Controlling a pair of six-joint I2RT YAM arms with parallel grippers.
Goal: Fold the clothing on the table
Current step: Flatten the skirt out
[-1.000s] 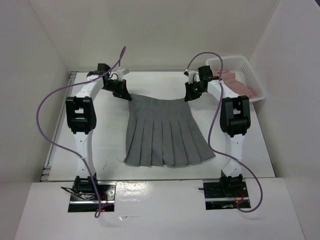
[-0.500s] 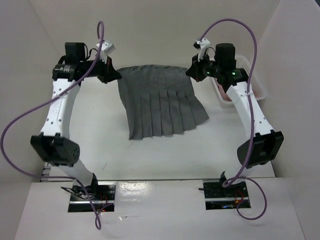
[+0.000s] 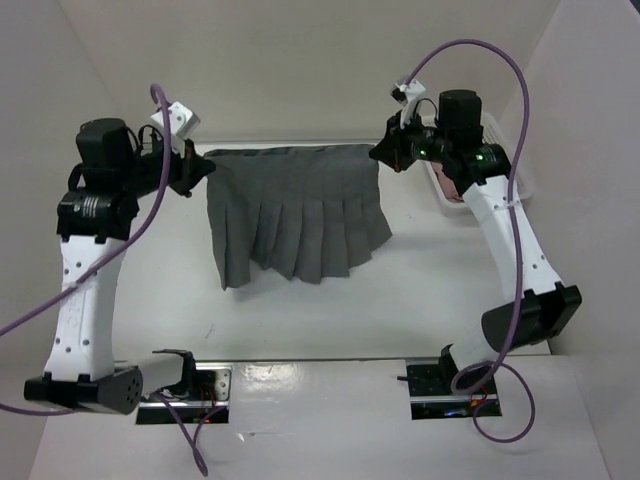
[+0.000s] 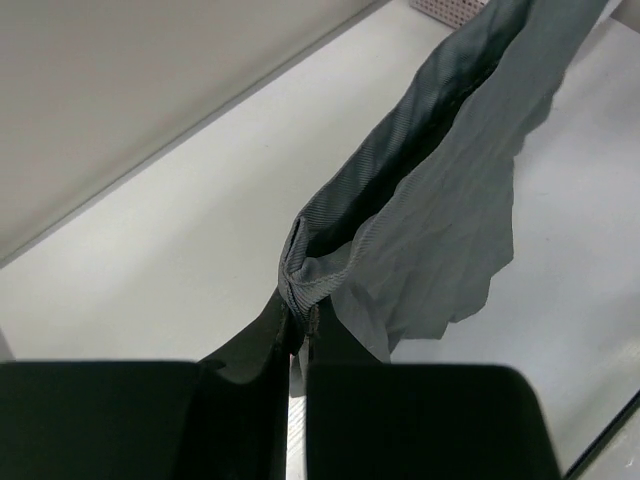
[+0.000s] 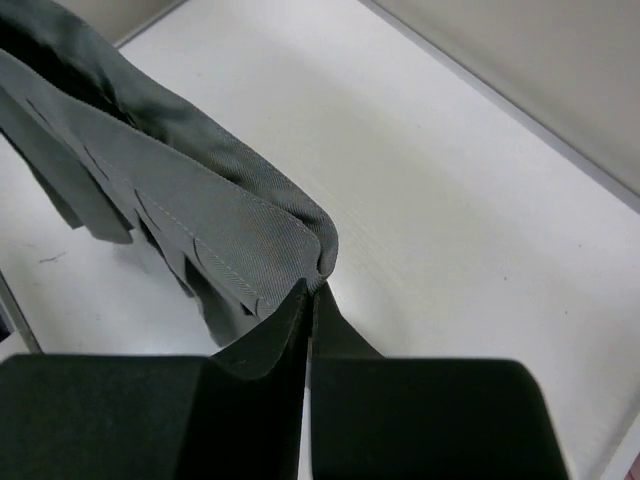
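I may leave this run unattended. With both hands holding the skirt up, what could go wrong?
The left hand and right hand each pinch only a small corner of the skirt, so it might slip out. The hem hangs uneven, so it may land creased on the table. The right arm is near the basket and could bump it.

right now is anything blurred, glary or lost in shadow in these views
Top external: even, soft light, a patch of glare at the front but no hard shadows, the skirt crisp. Left wrist: the left hand is near-black, its detail lost, the weave beside it sharp. Right wrist: the right hand is equally dark, the far pleats soft.
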